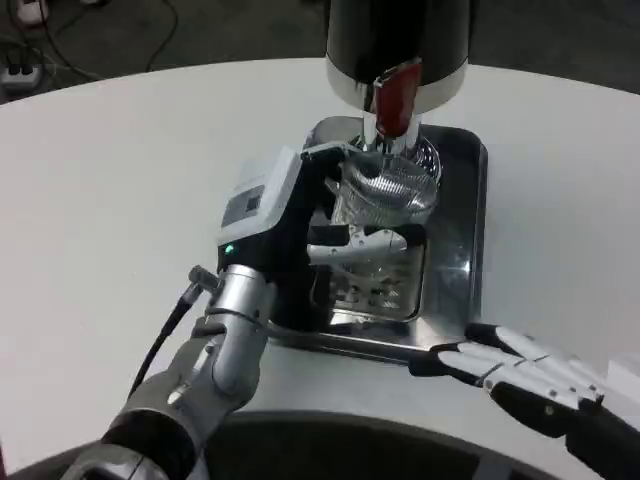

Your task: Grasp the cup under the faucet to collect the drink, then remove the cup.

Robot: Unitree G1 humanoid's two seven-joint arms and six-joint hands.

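A clear ribbed cup is shown held in the air above a metal drip tray, directly beneath the faucet of a black drink dispenser whose red tap lever hangs just above the cup's mouth. The left hand is seen reached over the tray from the cup's left, with its white fingers wrapped round the lower front of the cup; the cup is therefore judged to be grasped and held in place under the spout. The right hand is held in the air above the white table just beside the tray's near right corner, its fingers stretched out and apart with nothing in them. As to progress, the grasp and the positioning under the faucet appear to be accomplished; whether liquid is flowing or has been collected cannot be told, since the cup's clear ribbed wall gives no visible fill line. The collecting of the drink, if not yet finished, and the removal of the cup from under the faucet are judged to be left. A pale label on the left forearm housing is visible, but its writing is too small to be read; no brand is legible on the dispenser. A small green light is lit on the left wrist.
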